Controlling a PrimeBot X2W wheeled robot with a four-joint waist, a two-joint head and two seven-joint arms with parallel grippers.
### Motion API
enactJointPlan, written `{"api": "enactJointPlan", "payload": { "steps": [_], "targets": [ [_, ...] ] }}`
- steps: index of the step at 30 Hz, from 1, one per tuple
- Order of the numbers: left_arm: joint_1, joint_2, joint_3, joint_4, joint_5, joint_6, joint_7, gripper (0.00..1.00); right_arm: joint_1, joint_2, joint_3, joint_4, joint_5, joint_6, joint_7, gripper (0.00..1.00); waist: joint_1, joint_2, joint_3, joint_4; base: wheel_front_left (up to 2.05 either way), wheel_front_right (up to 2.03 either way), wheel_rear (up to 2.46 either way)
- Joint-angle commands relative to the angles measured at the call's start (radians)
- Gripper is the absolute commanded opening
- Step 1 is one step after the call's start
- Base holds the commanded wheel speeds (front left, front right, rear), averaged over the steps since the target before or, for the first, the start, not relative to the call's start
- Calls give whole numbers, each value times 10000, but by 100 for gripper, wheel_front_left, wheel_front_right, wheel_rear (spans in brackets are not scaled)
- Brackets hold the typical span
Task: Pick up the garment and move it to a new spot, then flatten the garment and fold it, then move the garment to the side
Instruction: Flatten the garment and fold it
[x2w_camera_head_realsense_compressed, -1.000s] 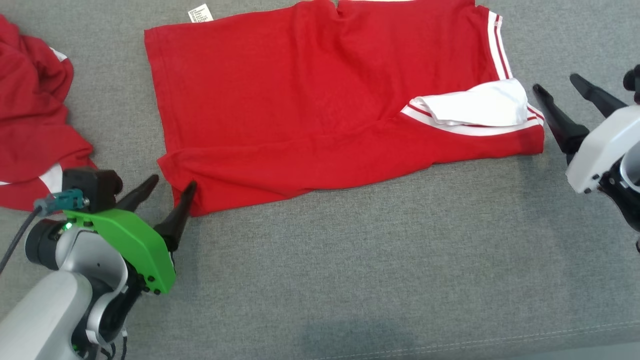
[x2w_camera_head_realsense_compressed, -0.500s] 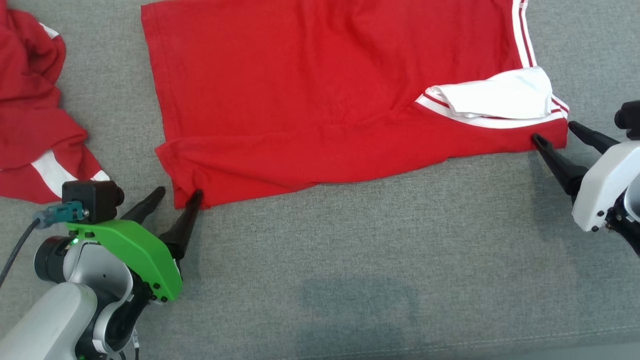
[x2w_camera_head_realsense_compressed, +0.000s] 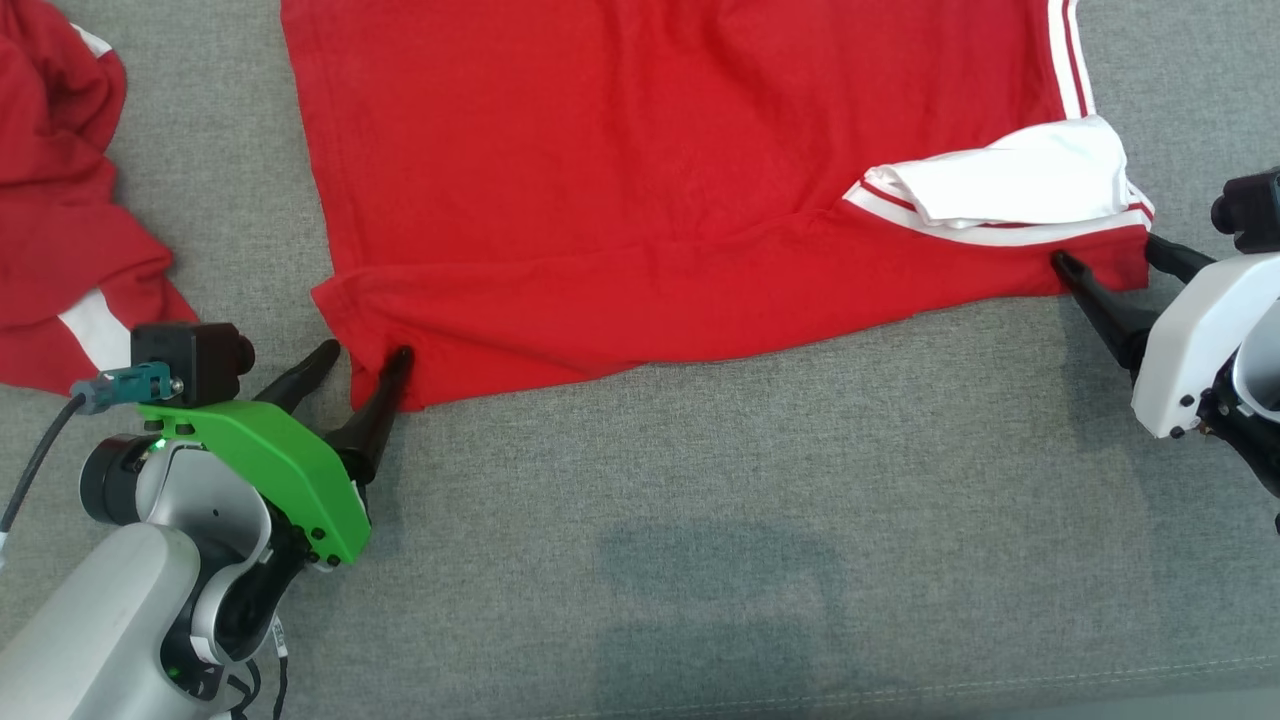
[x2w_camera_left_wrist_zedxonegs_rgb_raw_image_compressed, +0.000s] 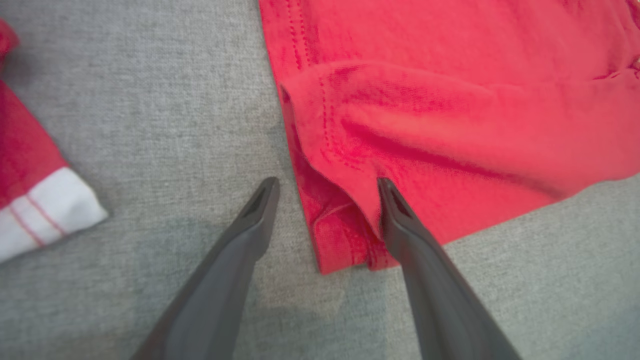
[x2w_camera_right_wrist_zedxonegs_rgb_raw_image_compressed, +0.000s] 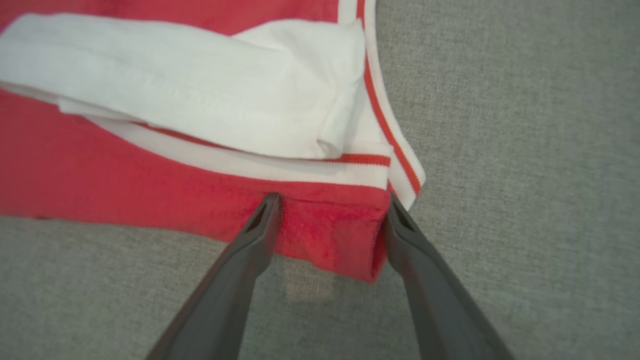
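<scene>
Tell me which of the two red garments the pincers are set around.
The flat garment in the middle: the left pincer and right pincer each straddle a near corner. The crumpled garment lies apart, far left.

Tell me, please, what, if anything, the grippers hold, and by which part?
Nothing: the left gripper and right gripper are open, each straddling a near corner of the garment.

Green-shelled left tool, white-shelled right tool — dark tapered fingers
</scene>
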Motion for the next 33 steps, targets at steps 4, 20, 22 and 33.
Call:
{"api": "enactJointPlan", "payload": {
  "steps": [4, 20, 22, 33],
  "targets": [
    [59, -81, -267, 425, -136, -103, 251, 100, 154, -20, 51, 199, 173, -17, 375, 100, 0, 0, -36, -22, 0, 0, 0],
    [53, 1070, 38, -460, -1879, -1156, 2118, 0, 103, -494, 302, -413, 1494, -11, 1851, 0, 0, 0, -461, -153, 0, 0, 0],
    [-4, 1342, 299, -627, -2267, -1108, 2432, 0, -54, -541, 189, -449, 1669, -11, 2043, 0, 0, 0, -610, -189, 0, 0, 0],
    [853, 2315, 697, -1770, -3082, -830, 3008, 0, 564, -690, -526, -1156, 2242, -19, 3173, 0, 0, 0, -1058, -387, 0, 0, 0]
  ]
}}
